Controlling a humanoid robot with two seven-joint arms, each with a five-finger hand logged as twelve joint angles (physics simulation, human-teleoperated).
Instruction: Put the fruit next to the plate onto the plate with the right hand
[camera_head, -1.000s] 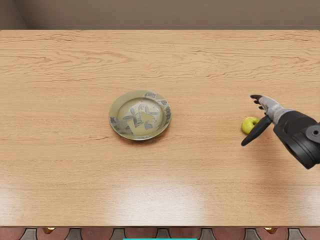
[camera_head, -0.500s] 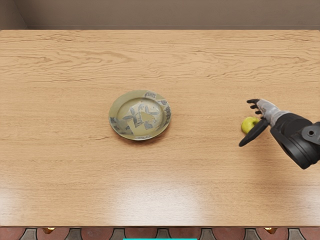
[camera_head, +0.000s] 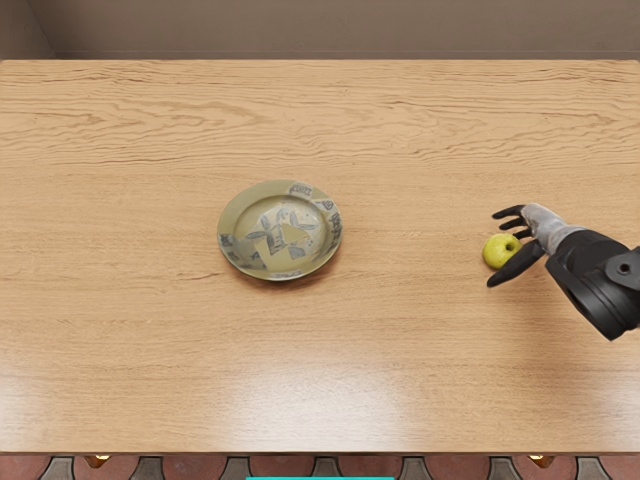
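Head view, from where I stand: the small yellow-green fruit (camera_head: 499, 250) lies on the desk (camera_head: 300, 120), well apart from the plate (camera_head: 229, 240), to the right side of it. The right hand (camera_head: 530, 238) comes in from the right edge and is just beside the fruit. Its fingers (camera_head: 508, 213) are spread, some above the fruit and the thumb below it, so the fruit sits between them, not yet gripped. The patterned plate sits near the middle of the desk.

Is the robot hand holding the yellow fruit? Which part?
Nothing is held. The right hand is open, its fingers spread on either side of the fruit, which sits on the table.
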